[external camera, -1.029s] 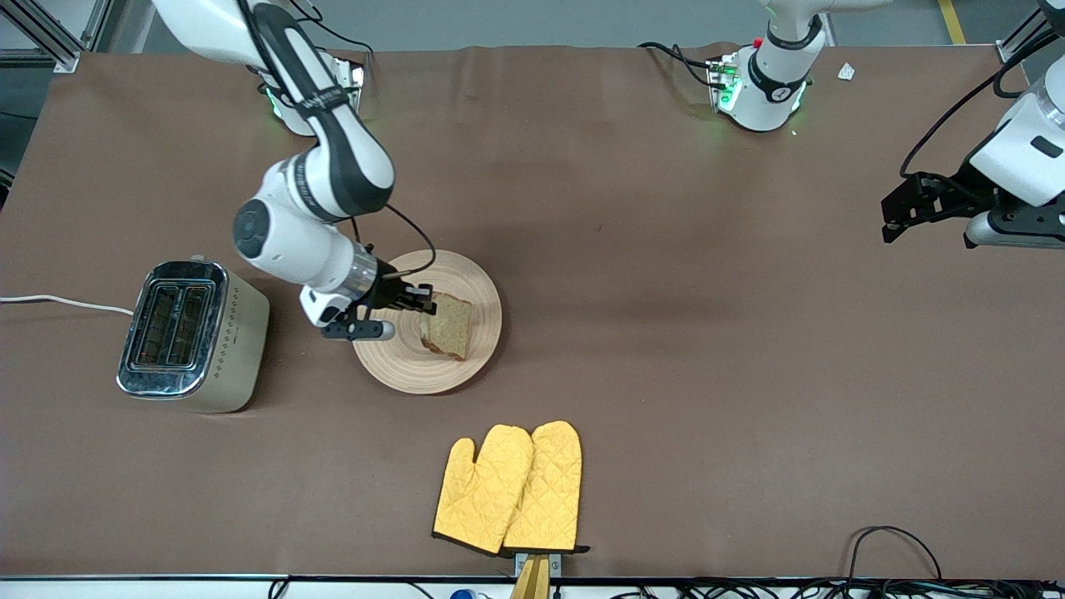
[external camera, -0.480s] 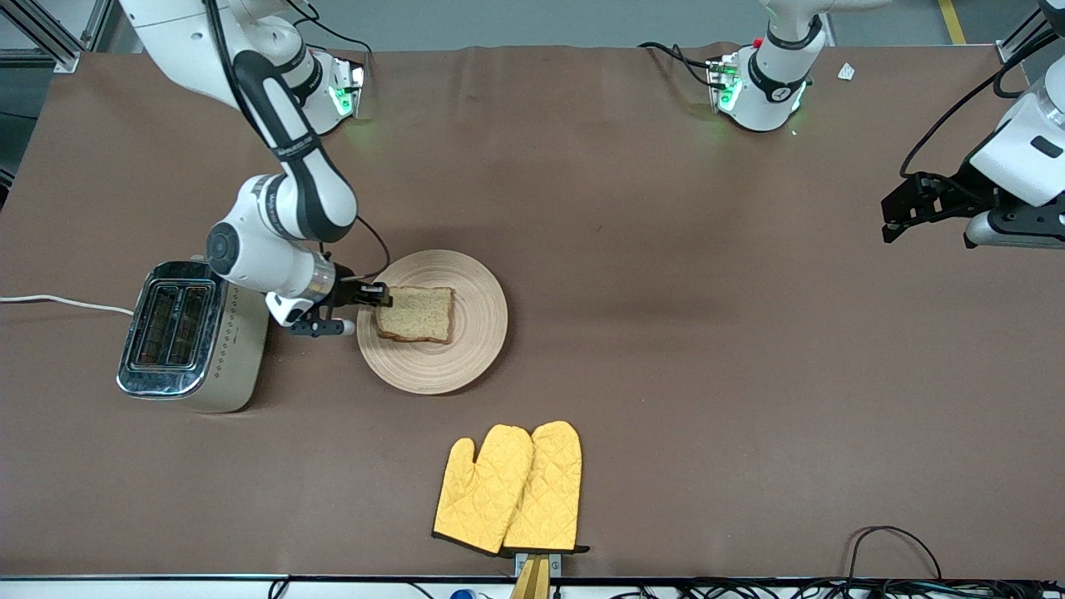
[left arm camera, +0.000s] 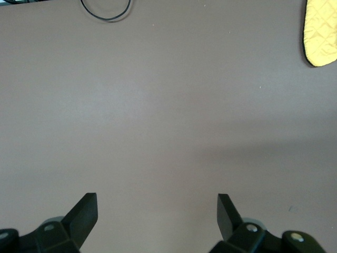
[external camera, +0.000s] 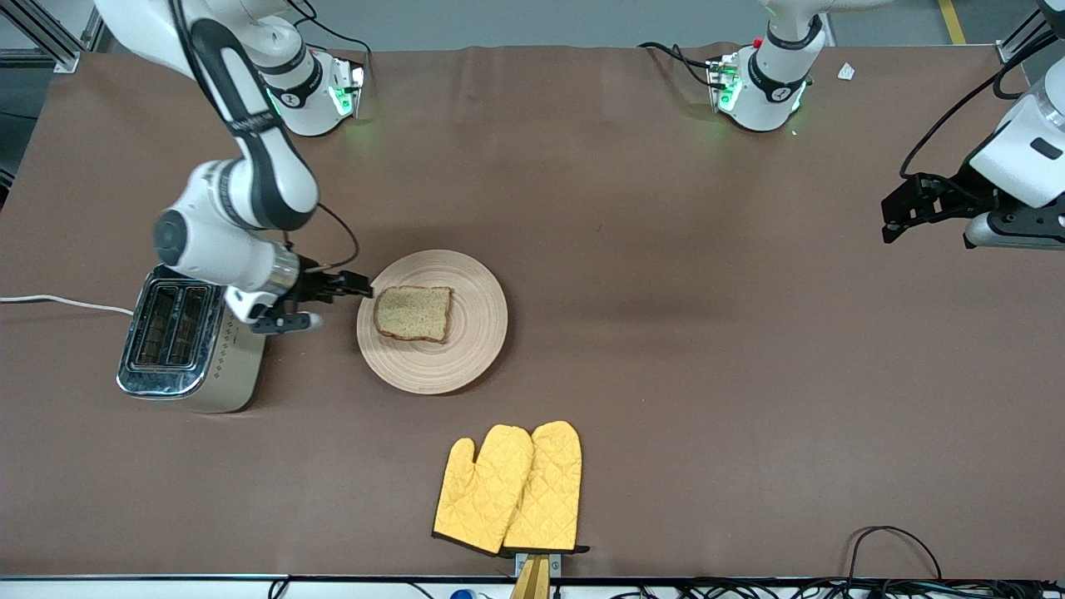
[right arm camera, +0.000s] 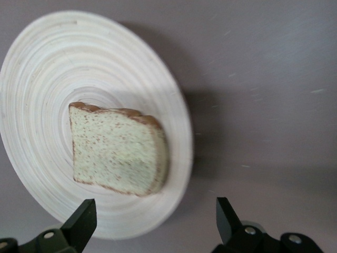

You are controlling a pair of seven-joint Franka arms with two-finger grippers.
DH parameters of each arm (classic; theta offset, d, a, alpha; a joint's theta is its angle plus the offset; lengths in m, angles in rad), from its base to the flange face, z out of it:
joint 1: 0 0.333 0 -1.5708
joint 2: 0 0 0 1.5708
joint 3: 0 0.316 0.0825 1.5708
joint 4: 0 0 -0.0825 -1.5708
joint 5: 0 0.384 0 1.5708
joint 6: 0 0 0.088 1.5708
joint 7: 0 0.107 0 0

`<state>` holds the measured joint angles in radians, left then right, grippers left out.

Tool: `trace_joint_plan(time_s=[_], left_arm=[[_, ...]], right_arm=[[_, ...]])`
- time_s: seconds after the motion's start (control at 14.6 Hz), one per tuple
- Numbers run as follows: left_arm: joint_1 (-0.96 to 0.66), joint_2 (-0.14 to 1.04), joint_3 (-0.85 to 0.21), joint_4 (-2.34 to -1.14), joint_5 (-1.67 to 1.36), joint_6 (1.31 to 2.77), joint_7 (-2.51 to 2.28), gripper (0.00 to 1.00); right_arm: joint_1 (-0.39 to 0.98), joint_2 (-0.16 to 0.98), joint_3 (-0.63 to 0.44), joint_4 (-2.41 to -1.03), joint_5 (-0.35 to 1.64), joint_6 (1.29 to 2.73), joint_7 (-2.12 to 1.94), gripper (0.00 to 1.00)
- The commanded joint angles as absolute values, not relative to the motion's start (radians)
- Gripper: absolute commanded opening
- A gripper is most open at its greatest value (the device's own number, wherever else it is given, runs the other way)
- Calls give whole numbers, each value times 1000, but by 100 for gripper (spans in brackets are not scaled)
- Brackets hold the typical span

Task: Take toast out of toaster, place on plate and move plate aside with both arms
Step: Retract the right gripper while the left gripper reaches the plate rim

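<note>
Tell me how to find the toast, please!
Start at the shiny toaster near the right arm's end of the table. Beside it sits a round wooden plate, and the toast lies flat on it. It is the only brown square slice there.

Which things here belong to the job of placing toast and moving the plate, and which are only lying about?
Belong to the job:
- toast, lying flat on the plate
- plate
- toaster
- right gripper, open, at the plate's edge toward the toaster
- left gripper, open, waiting at the left arm's end of the table

Only lying about:
- oven mitts
</note>
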<state>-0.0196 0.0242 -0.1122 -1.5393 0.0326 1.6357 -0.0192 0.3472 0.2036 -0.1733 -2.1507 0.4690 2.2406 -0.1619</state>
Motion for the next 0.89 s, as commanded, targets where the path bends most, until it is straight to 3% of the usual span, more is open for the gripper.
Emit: trace_joint_plan(time_s=[0.0,0.21,0.41,0.82], left_arm=[[-9,37,-110,-1540,-6,1611,-12,100],[-9,96,-110,-1585,-176,1608,-28,100],[-34,246,-124,-1582,-369,1637,-18,100],[-207,549,-175,-1569,-654,2026,-38,100]], right_arm=[[337,114,-254,-2102,332,2105,-169,100],[337,81,-354,-1941,198,1924,-170,100],[337,80,-408,-1783,127,1790,-173,100],[311,15,-437,-1730,9,1770,-212,100]])
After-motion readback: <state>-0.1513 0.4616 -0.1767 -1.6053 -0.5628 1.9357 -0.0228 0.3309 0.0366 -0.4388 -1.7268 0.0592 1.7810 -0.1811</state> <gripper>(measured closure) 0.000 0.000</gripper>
